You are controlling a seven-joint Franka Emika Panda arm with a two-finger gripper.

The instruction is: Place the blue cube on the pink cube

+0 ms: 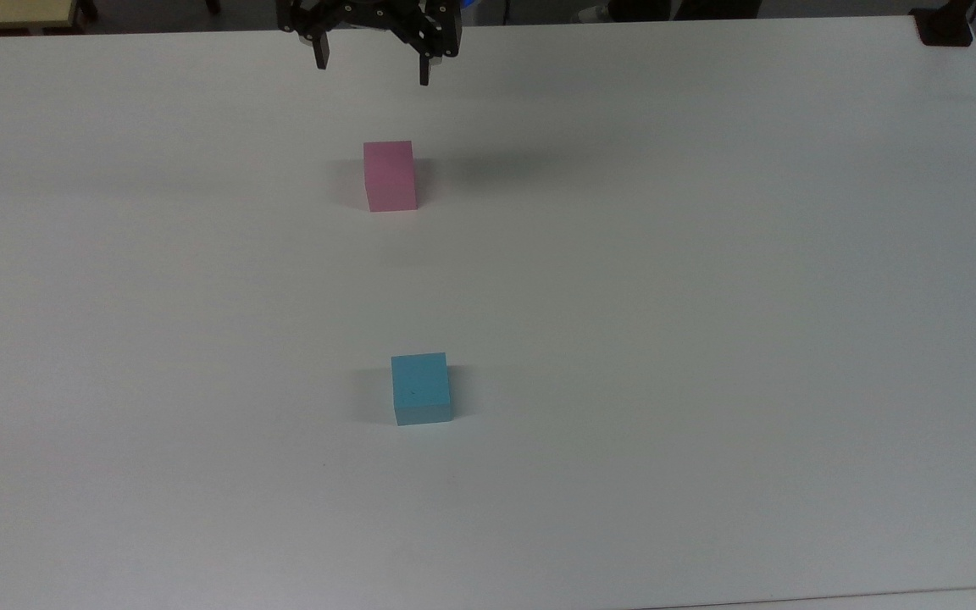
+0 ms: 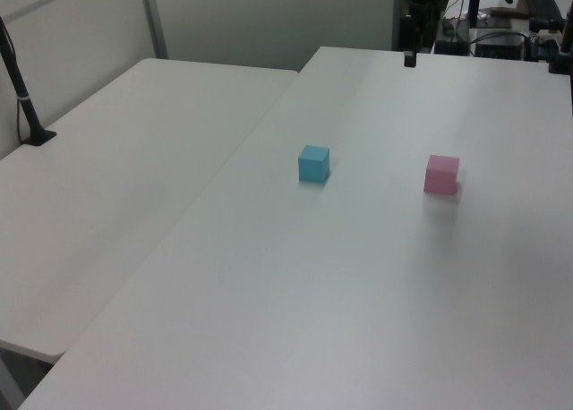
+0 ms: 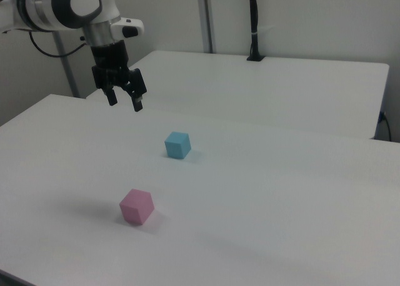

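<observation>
The blue cube [image 1: 421, 388] sits on the white table [image 1: 708, 296], below the middle in the top view, and shows as blue cube [image 2: 313, 163] and blue cube [image 3: 177, 145] in the side views. The pink cube [image 1: 390, 175] rests apart from it, nearer the table's far edge; pink cube [image 2: 441, 174], pink cube [image 3: 137, 206]. My gripper [image 1: 372, 74] hangs open and empty in the air near the table's top edge in the top view, above and beyond the pink cube. In the right view my gripper [image 3: 125, 103] hovers high, to the left of the blue cube.
A second white table [image 2: 116, 186] adjoins on the left view's left, with a black pole base [image 2: 36, 134] on it. Another black base [image 1: 944, 27] sits at the top right corner in the top view. Equipment and cables [image 2: 501, 34] stand past the far edge.
</observation>
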